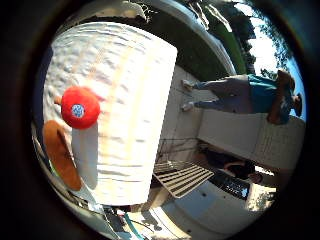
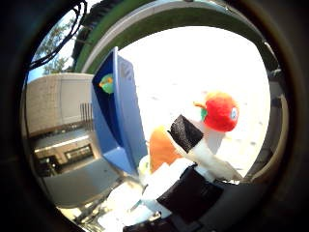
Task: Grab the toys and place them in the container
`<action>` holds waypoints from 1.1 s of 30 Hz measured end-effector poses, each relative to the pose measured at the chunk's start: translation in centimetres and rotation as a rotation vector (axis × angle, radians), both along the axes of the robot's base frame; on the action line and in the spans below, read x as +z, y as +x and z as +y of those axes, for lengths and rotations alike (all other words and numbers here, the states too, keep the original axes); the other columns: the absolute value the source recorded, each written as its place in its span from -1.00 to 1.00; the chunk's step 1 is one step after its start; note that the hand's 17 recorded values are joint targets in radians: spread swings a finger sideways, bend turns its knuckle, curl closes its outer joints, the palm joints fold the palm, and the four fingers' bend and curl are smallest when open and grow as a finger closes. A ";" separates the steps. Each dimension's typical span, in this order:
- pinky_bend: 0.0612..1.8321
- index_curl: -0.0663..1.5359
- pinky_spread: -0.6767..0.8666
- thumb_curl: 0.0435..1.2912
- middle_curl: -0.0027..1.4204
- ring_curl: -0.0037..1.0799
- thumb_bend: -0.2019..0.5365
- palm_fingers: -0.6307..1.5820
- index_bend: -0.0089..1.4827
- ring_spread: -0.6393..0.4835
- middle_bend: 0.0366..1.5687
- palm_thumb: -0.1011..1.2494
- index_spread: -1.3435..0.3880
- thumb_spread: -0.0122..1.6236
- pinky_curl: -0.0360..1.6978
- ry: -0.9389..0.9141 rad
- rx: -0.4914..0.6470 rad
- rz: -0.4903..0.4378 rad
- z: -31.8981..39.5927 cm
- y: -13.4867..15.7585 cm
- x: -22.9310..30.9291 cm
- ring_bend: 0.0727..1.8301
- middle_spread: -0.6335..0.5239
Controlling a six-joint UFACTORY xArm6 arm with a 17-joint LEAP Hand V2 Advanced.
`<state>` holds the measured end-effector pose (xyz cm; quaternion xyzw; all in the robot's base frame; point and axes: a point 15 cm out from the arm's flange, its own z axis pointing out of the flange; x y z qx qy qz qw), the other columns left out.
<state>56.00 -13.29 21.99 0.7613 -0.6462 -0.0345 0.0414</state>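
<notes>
A red round toy (image 1: pixel 80 107) and an orange elongated toy (image 1: pixel 62 155) lie side by side on a table under a white cloth (image 1: pixel 125 100), in the little finger side palm view. The thumb side palm view shows the red toy (image 2: pixel 222 111) with a green patch, the orange toy (image 2: pixel 162 147) and a blue container (image 2: pixel 118 111) standing on the cloth beside them. A small yellow-green thing (image 2: pixel 106 84) shows in the container. My hand (image 2: pixel 185 174) hangs above the table, its black-and-white fingers (image 2: pixel 183 131) reaching out in front of the toys, relaxed and holding nothing.
A white slatted crate (image 1: pixel 182 178) and grey cases (image 2: pixel 58 106) stand on the ground beside the table. Pale paving and grass lie beyond the table's edge.
</notes>
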 end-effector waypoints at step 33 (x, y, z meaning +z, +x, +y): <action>0.58 -0.36 0.18 -0.26 0.29 0.42 -0.39 0.48 -0.01 0.01 0.41 0.53 -0.20 0.45 -0.16 0.027 0.125 0.209 8.1 -9.7 10.1 0.42 -0.26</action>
